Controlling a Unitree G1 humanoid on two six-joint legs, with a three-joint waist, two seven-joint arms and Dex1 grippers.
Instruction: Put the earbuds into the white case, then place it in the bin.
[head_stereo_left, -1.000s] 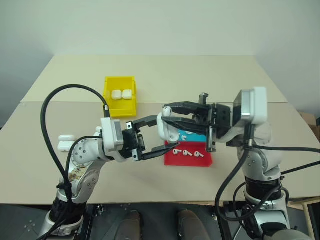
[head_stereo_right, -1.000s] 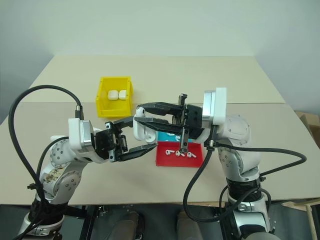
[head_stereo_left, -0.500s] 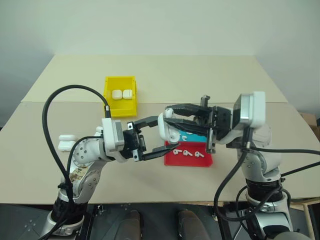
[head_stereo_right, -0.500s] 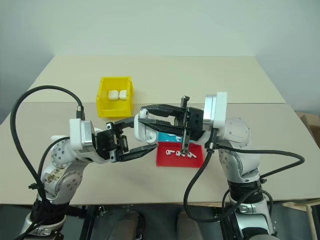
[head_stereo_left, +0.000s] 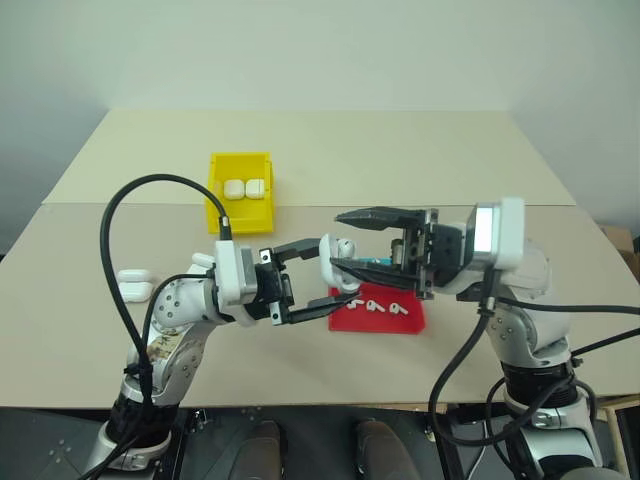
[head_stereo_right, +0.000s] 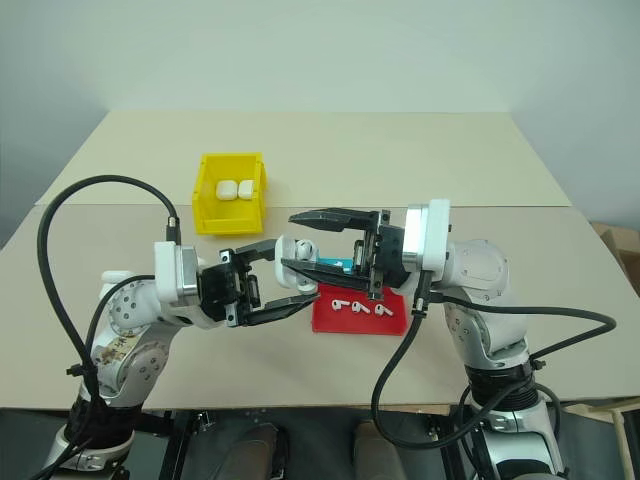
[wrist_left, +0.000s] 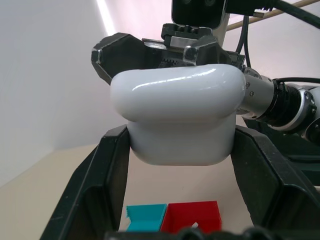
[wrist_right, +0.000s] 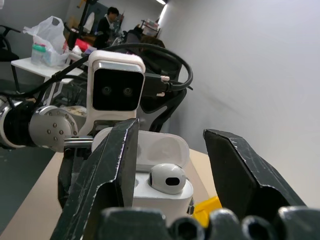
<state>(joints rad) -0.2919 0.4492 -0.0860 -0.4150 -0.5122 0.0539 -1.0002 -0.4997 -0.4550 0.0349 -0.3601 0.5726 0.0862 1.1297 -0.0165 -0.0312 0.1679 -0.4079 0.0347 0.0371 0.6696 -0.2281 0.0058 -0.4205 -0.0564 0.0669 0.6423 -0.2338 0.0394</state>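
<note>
The white case (head_stereo_left: 341, 250) hangs in the air above the table's middle, my left gripper (head_stereo_left: 335, 268) shut on its sides. In the left wrist view the case (wrist_left: 175, 120) sits between both black fingers (wrist_left: 107, 170). Its lid (wrist_right: 161, 146) stands open with one earbud (wrist_right: 167, 178) seated inside. My right gripper (head_stereo_left: 336, 240) faces it from the right, open, one finger beyond the case and one across its middle, not gripping it. Three earbuds (head_stereo_left: 372, 304) lie in the red tray (head_stereo_left: 405, 322). The yellow bin (head_stereo_left: 240, 212) stands at the back left with two white cases (head_stereo_left: 243, 188) inside.
A blue tray (head_stereo_left: 388, 268) lies behind the red one, partly hidden by my right gripper. Two more white cases (head_stereo_left: 133, 284) rest on the table by my left elbow. A seam crosses the table under the bin.
My right gripper's fingers have spread apart and come off the case, and the hand has moved down a little. The left gripper keeps hold of the case.
</note>
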